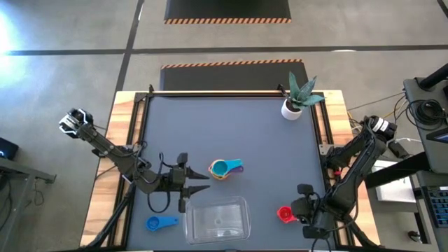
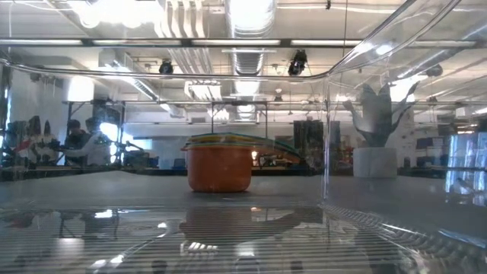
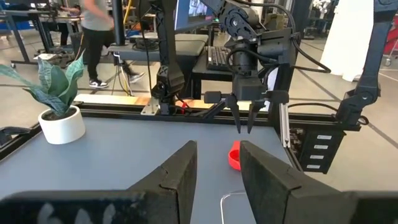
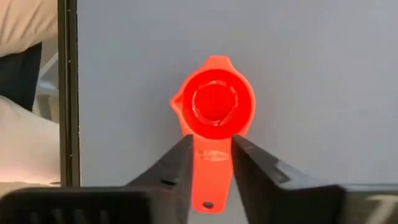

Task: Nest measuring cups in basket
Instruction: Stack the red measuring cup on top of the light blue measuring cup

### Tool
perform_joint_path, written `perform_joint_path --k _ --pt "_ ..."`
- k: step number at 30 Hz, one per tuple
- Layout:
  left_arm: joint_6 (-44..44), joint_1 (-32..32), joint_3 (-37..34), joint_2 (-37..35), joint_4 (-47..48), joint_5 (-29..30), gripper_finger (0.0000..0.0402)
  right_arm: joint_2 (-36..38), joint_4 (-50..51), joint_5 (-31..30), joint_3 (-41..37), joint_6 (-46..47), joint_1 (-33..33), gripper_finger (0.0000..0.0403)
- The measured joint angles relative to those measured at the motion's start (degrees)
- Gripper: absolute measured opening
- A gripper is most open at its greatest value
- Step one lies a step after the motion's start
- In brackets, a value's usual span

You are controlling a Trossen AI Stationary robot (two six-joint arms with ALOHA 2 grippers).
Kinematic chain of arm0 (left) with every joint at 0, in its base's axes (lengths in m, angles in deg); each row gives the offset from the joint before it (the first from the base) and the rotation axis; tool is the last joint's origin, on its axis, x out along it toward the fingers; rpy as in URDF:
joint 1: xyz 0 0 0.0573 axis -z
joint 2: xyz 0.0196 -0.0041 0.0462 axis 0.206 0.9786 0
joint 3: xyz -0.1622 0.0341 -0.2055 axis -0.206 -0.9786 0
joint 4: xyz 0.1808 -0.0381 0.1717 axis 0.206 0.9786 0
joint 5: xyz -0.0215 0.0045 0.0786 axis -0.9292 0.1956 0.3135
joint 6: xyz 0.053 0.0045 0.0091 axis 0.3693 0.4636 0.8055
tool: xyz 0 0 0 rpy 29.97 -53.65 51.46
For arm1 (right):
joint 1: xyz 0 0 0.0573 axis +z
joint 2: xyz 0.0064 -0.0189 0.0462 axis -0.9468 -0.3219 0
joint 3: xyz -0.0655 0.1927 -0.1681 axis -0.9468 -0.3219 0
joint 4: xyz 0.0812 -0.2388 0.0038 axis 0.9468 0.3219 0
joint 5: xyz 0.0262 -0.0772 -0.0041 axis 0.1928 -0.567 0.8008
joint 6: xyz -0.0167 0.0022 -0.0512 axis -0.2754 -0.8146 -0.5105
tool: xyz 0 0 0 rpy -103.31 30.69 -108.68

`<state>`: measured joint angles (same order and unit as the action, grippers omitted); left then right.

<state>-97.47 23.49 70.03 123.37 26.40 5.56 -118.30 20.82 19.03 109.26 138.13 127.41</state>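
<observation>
The right tool [image 4: 209, 155] hovers over the red cup's [image 4: 214, 106] handle, at 3 o'clock from the basket [image 1: 217, 218]; the left tool [image 1: 199, 183] stands slightly apart.

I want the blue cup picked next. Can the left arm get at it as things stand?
Probably yes: the blue cup lies alone on bare table beside the basket, near the left gripper, with nothing between them.

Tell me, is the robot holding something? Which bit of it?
No. The right gripper hovers empty over the red measuring cup's flat handle. The left gripper holds nothing.
</observation>
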Motion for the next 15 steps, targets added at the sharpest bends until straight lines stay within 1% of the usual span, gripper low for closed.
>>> perform_joint_path --k 7,11,15 --pt "0.0 0.0 0.0 0.0 0.9 0.1 0.0103 -1.1 0.0 0.5 0.0 3.8 -1.2 0.0211" --pt "1.4 0.0 0.0 -0.3 1.6 2.5 0.0103 -3.6 0.0 0.7 0.0 4.3 -1.1 0.0276" --pt "2.2 0.1 0.0 -2.7 5.1 3.9 0.0103 -6.3 0.0 1.2 0.0 6.1 -1.1 0.0332"
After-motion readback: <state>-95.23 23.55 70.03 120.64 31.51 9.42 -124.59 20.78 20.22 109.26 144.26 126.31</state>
